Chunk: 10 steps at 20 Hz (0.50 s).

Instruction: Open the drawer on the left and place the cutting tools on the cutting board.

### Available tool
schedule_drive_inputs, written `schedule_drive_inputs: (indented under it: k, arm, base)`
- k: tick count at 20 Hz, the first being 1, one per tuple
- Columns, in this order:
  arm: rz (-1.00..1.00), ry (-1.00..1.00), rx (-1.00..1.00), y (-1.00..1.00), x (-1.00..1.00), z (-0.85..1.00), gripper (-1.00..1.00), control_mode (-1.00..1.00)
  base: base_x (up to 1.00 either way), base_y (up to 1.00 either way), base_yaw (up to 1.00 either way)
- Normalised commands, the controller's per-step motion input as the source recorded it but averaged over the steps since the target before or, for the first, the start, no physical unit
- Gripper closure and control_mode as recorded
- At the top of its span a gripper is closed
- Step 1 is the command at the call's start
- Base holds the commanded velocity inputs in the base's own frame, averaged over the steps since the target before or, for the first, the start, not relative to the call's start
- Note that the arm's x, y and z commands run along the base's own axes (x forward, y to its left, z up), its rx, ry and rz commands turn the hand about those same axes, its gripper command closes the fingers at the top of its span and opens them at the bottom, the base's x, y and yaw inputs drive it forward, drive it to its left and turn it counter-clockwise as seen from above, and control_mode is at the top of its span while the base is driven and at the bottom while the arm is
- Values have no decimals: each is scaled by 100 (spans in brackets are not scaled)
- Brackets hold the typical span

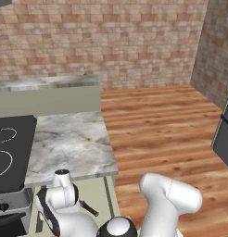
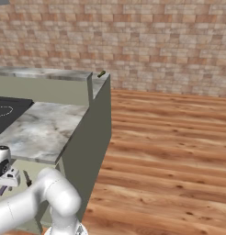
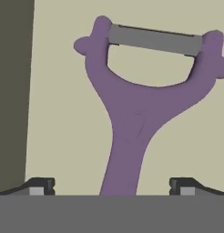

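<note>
The two-finger gripper (image 3: 111,185) hangs directly over the purple Y-shaped peeler with a grey blade (image 3: 136,104), its dark fingertips (image 3: 38,185) spread wide at either side of the peeler's handle and closed on nothing. The peeler lies flat on the pale beige floor of the sage-green drawer (image 3: 63,113), its handle running toward 6 o'clock and its blade bar crossing at 12 o'clock in the hand view; a darker drawer wall stands at 9 o'clock. Judged risk: the handle is slim and low, so fingers closing too high could slip over it, and fingers descending too far could strike the drawer floor; a closure off the handle's axis could spin the tool away. The left base view adds what the hand view lacks: the white arm bent down below the grey marble desk (image 1: 69,141), a thin dark knife-like tool (image 1: 89,209) just beside the wrist at 3 o'clock, and a black cooktop (image 1: 9,152) at 9 o'clock. The right base view shows the arm reaching down over the open drawer, in front of the desk edge.
</note>
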Motion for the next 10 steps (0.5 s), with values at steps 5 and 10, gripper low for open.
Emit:
schedule_drive_inputs:
  k: [5,10]
  arm:
    - [-5,-3,0,0,0,-17,-100,-100]
    - [-4,-3,-1,0,-1,-23,100,-100]
  base:
    - [0,0,0]
    - [0,0,0]
